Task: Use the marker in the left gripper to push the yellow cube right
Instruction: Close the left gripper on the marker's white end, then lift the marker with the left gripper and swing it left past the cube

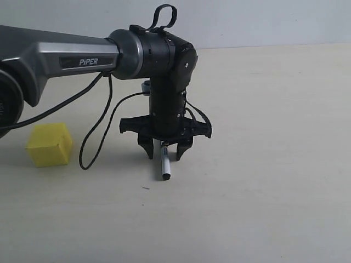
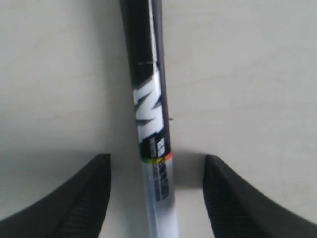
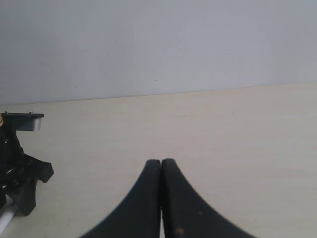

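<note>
The yellow cube (image 1: 49, 144) sits on the table at the left, well to the left of my left gripper (image 1: 164, 156). That gripper points down at the table with its jaws spread wide. The marker (image 1: 164, 165) lies between the two fingers, its dark end toward the camera. In the left wrist view the marker (image 2: 154, 148) runs up the middle, with a clear gap to each finger of the left gripper (image 2: 156, 159) on both sides. My right gripper (image 3: 161, 161) has its fingers pressed together, holds nothing and does not show in the exterior view.
The black and silver arm marked PiPER (image 1: 71, 57) reaches in from the left above the cube, with loose black cables (image 1: 93, 137) hanging between cube and gripper. A pale wall (image 3: 158, 44) backs the table. The left arm's wrist (image 3: 20, 183) shows in the right wrist view.
</note>
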